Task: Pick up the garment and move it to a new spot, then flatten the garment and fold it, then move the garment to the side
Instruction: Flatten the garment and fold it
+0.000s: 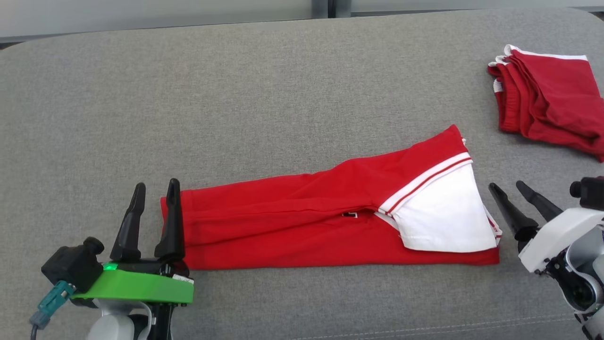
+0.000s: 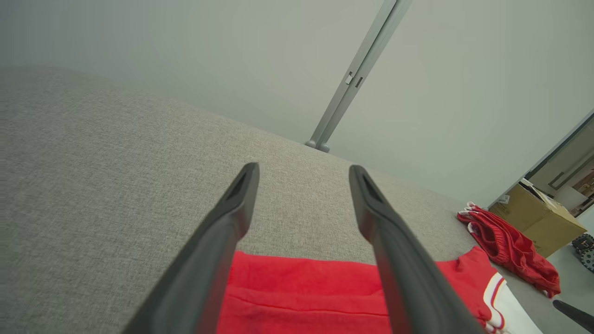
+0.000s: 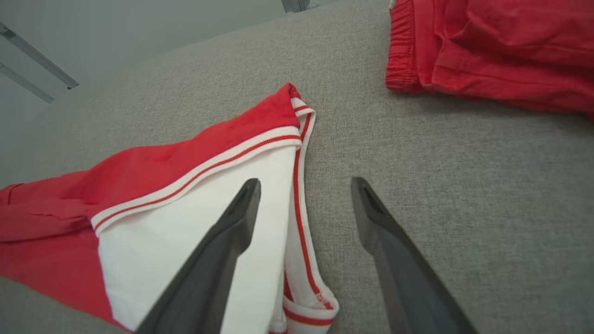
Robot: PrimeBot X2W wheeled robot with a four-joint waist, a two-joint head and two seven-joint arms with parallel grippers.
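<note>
Grey cushion (image 1: 283, 85): garment (image 1: 283, 222) lengthwise left-right, white end right; left pincer (image 1: 157, 183), right pincer (image 1: 505, 184) agape.

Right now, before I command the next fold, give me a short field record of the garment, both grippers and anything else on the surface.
surface: grey woven fabric top
garment: red garment with white panel, folded into a long strip, lying flat
left gripper: open, at the strip's left end
right gripper: open, at the white right end
other: second folded red garment, far right, apart from the strip

Lab-like room: grey padded table (image 1: 283, 71), cardboard box (image 2: 533, 215)
</note>
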